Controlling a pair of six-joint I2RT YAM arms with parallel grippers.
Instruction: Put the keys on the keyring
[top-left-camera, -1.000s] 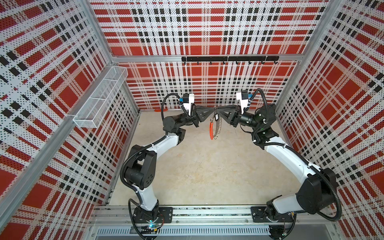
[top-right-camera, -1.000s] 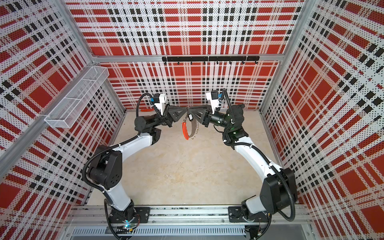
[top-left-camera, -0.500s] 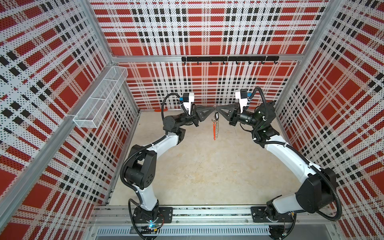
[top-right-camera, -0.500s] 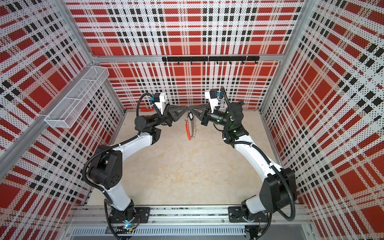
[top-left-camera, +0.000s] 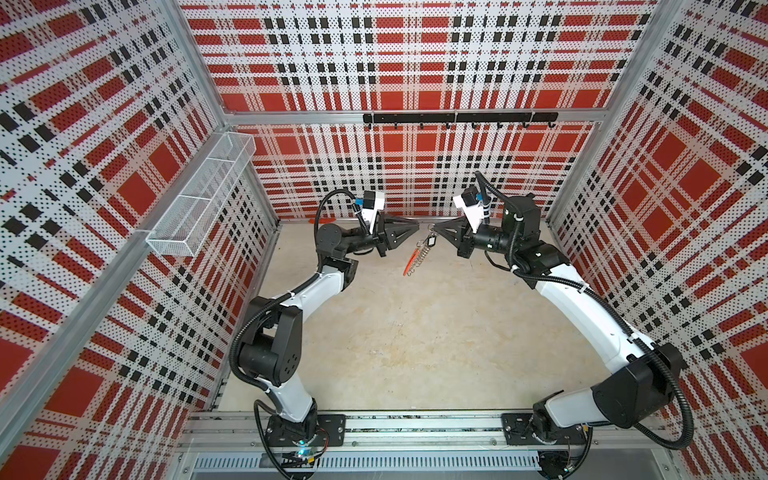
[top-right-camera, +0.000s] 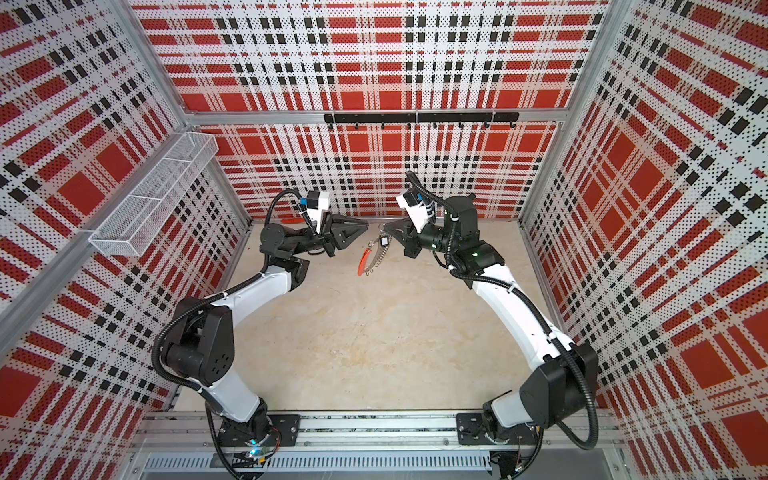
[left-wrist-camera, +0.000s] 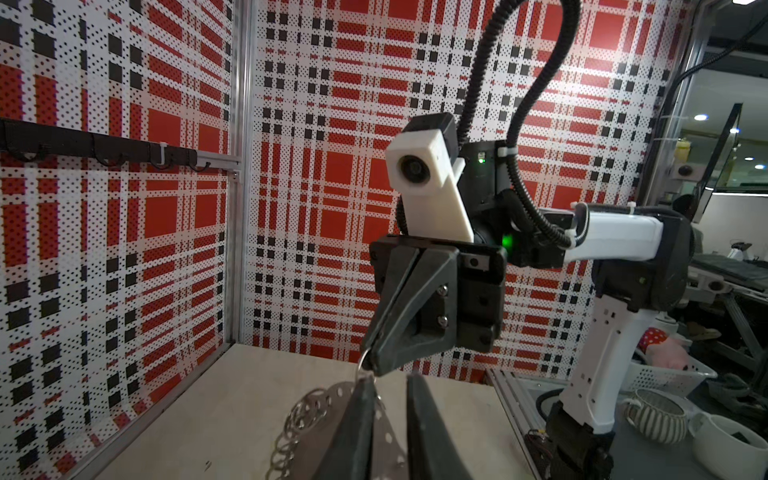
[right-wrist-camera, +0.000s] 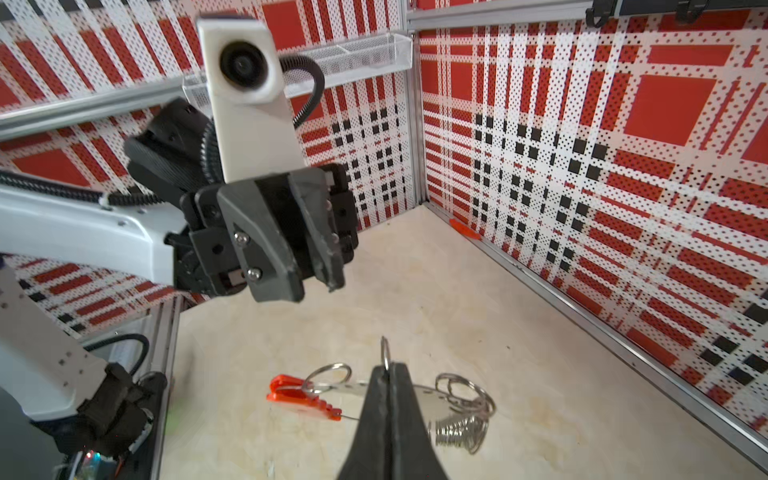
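Note:
The keyring (top-left-camera: 417, 258) hangs in mid-air above the back of the floor, its red-orange segment (top-right-camera: 363, 258) and its row of silver split rings (right-wrist-camera: 465, 415) dangling. My right gripper (top-left-camera: 434, 227) is shut on a small ring (right-wrist-camera: 385, 353) at its top. The keys' black-framed tag (top-left-camera: 431, 240) hangs just under that grip in both top views; the key itself is too small to make out. A short gap to the left, my left gripper (top-left-camera: 417, 230) points at the right one. Its fingers (left-wrist-camera: 361, 415) stand slightly open and hold nothing.
A lone red-orange strip (top-left-camera: 322, 220) lies on the floor against the back wall. A white wire basket (top-left-camera: 199, 199) hangs on the left wall and a black hook rail (top-left-camera: 457, 118) runs along the back wall. Plaid perforated walls enclose the floor on three sides.
The left gripper has opened, let go of the ring and drawn back to the left. The right gripper has shut on the ring, and the keyring has swung beneath it.

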